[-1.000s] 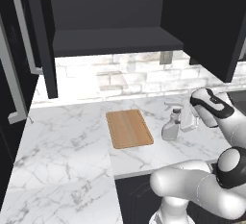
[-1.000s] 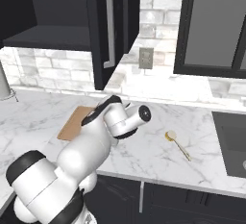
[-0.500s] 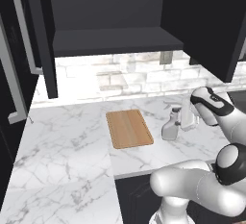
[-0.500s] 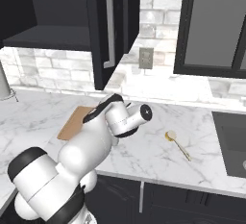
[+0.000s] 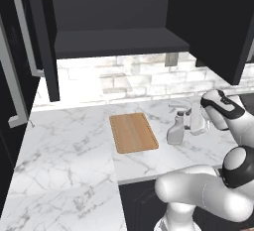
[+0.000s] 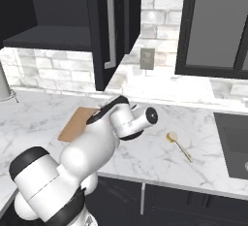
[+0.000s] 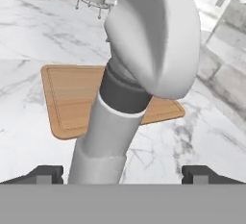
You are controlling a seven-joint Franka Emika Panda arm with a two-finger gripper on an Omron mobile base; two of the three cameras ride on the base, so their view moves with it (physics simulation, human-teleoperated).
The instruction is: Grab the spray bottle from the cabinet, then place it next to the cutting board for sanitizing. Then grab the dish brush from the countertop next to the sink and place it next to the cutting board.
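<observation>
The pale grey spray bottle [image 5: 176, 128] stands upright on the marble countertop [image 5: 64, 165], just right of the wooden cutting board [image 5: 133, 132]. My gripper [image 5: 196, 120] is right behind the bottle, open. In the hand view the bottle [image 7: 144, 50] rises between my spread fingertips [image 7: 45, 172] with a gap on each side, and the cutting board [image 7: 72, 98] lies behind it. The dish brush [image 6: 178, 143] with its yellow head lies on the counter between my arm and the sink [image 6: 232, 142]. The dark cabinet [image 5: 119, 41] hangs open above.
Open black cabinet doors [image 5: 44, 36] hang over the counter on both sides. A door with a silver bar handle [image 6: 110, 24] juts out above the board in the right base view. A grey wall outlet [image 6: 147, 58] sits on the brick backsplash.
The jaws have spread apart and let go of the spray bottle, which stays upright beside the board. The arm has hardly moved.
</observation>
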